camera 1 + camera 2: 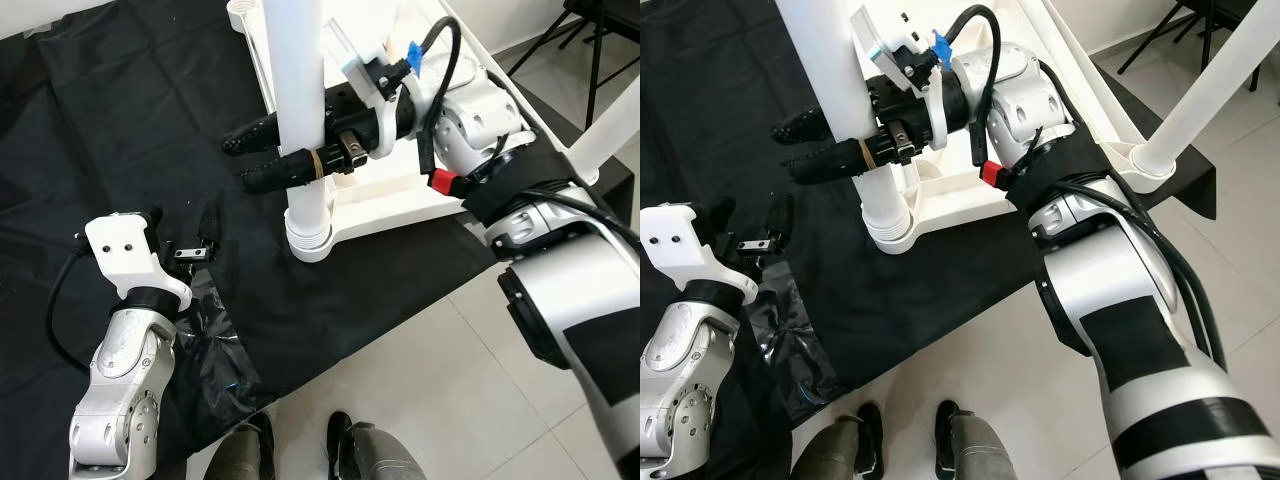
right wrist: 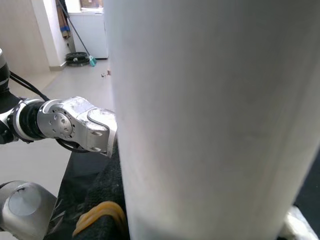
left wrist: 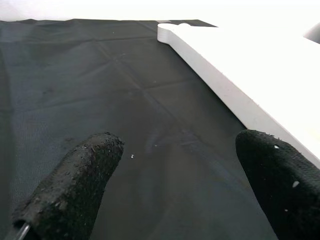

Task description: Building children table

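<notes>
Left gripper (image 1: 185, 235) hangs low over the black cloth sheet (image 1: 120, 120), fingers apart, empty. Beyond, right gripper (image 1: 262, 155) is clamped around the upright white plastic table leg (image 1: 300, 100) socketed into the overturned white tabletop (image 1: 400, 205). Probably light, stiff, slick; mid-shaft grip suits.

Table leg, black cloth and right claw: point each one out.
Table leg (image 1: 300, 100): left eye view, on the white shaft above the claw.
Black cloth (image 1: 120, 120): left eye view, on a bare stretch left of the leg.
Right claw (image 1: 262, 152): left eye view, between the two black fingertips flanking the leg.
</notes>
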Robot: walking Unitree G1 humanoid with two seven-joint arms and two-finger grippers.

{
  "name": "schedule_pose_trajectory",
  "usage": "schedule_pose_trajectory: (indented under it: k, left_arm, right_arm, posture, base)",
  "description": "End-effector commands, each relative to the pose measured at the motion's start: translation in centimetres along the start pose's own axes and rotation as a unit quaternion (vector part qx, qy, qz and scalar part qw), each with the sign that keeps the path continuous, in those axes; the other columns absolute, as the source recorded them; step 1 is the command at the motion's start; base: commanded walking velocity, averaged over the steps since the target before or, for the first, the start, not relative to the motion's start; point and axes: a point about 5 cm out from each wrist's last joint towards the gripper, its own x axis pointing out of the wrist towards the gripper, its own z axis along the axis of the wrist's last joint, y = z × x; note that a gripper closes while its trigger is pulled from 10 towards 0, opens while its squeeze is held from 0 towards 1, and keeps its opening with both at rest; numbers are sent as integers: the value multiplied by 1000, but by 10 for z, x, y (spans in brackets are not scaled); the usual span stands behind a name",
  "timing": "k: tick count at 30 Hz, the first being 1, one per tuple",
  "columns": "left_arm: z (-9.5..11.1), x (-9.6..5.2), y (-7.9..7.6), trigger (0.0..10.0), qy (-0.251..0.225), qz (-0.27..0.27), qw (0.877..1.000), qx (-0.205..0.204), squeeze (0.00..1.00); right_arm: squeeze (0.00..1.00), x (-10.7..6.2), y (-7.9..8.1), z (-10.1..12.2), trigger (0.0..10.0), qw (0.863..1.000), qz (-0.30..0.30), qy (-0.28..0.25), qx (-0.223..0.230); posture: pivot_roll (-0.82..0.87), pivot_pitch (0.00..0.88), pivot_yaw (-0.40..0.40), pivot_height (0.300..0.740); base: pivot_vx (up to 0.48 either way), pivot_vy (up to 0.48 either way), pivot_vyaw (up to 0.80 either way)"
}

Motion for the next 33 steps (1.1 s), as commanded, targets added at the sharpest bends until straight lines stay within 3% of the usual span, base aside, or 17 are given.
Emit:
schedule_pose_trajectory:
  k: [1,14,19,30,33]
  left_arm:
    - [-4,-2,1,10000,11,4,1000,0,0]
    - [-5,-1,0,10000,11,-1,1000,-1,0]
    - [-5,0,-1,10000,10,-2,1000,-3,0]
    - [-5,1,-2,10000,9,-3,1000,-5,0]
    - [-5,1,-2,10000,7,-2,1000,-5,0]
  right_arm:
    - [0,-4,8,-40,10000,995,6,70,72]
    - [0,-14,4,-24,10000,998,-15,47,46]
    - [0,-21,0,-7,10000,999,-29,15,24]
    - [0,-22,1,-6,10000,999,-32,-1,20]
    - [0,-12,3,-17,10000,999,-21,-17,28]
  posture:
    - [-14,332,-52,740]
    - [-10,330,-46,740]
    - [-13,327,-44,740]
    - [-14,324,-43,740]
    - [-11,327,-44,740]
  base:
    - [0,0,0]
    - [0,0,0]
    - [0,0,0]
    - [0,0,0]
    - [0,0,0]
